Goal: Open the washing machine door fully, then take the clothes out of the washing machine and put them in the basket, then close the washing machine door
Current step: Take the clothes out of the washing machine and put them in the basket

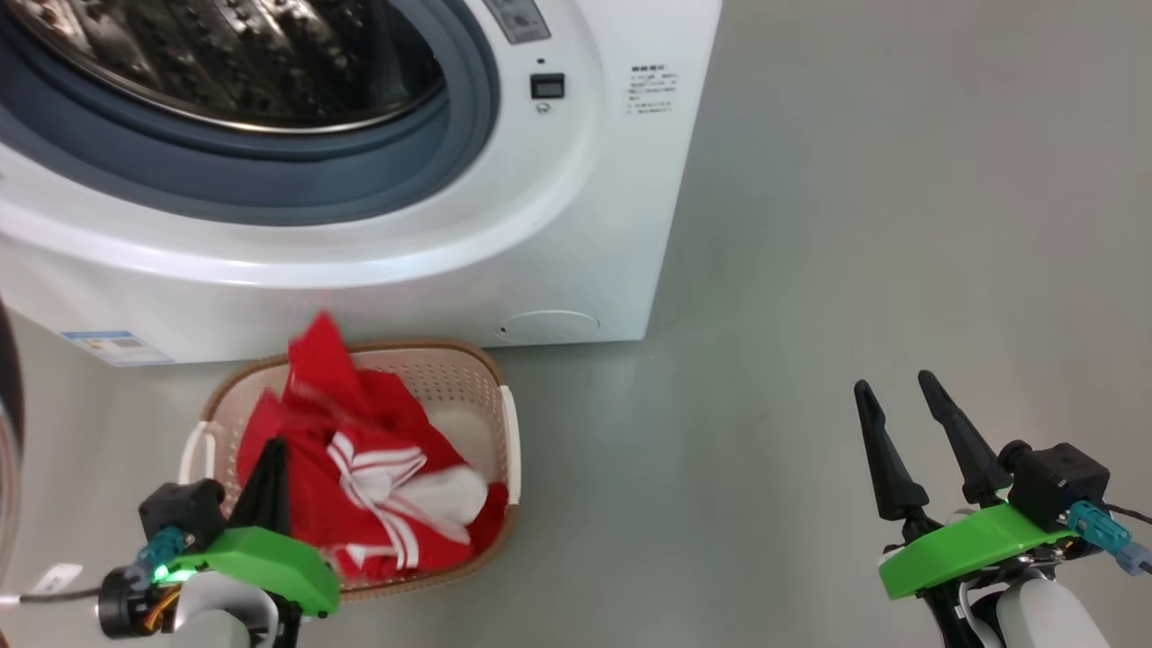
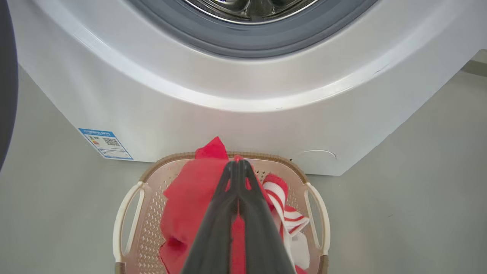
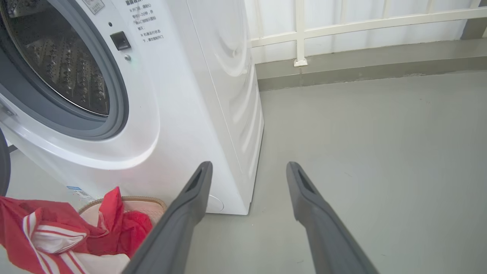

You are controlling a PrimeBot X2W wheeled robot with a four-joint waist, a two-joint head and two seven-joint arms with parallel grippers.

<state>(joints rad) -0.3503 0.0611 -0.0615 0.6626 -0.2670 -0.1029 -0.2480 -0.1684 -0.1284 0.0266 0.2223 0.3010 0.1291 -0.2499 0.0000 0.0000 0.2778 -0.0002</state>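
The white washing machine (image 1: 576,225) stands with its steel drum (image 1: 225,54) uncovered. The washing machine door (image 1: 7,387) shows as a dark rim edge at the far left, swung away. On the floor in front sits the cream basket (image 1: 423,345) holding the red clothes (image 1: 360,468), one with white stripes. My left gripper (image 1: 274,443) hangs over the basket's near side, shut, and in the left wrist view its tips (image 2: 237,163) pinch a fold of the clothes (image 2: 186,205). My right gripper (image 1: 893,382) hovers open and empty over bare floor to the right.
Grey floor (image 1: 855,225) spreads to the right of the machine. A white railing (image 3: 342,26) and a low kerb run behind it. On the machine's lower front are a small round flap (image 1: 549,326) and a blue label sticker (image 1: 117,346).
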